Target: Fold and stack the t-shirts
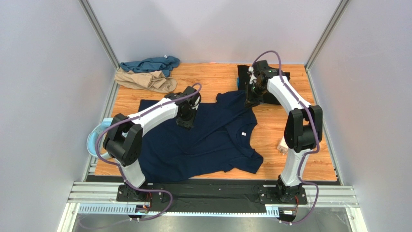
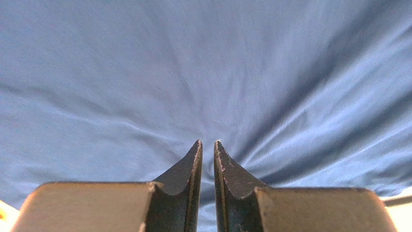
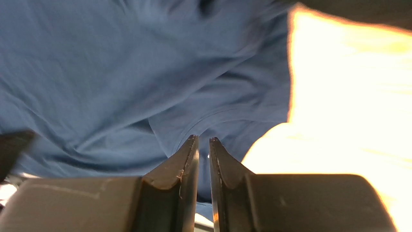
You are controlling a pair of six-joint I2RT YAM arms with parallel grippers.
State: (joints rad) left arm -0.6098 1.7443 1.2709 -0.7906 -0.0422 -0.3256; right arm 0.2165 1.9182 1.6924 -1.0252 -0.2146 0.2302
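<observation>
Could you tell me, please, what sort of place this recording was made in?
Probably a robot lab's test cell rather than a home: plain grey panels wall in a wooden table, and two arms are bolted to a metal rail at its near edge.

Top view: I see even, diffuse light from above, no hard shadows, only faint soft shade beneath arms on counter (image 1: 213, 79). Picture sharp all over. Navy shirt (image 1: 208, 140) reads near black, folds barely showing. Left wrist view: same cloth washed to pale blue, soft focus, streaky; left claw (image 2: 208, 141) crisper, edges clear. Right wrist view: wood blown out to white-yellow glare, grain lost; cloth blurred, smeared at top; right claw (image 3: 203, 137) dark, near silhouette.
</observation>
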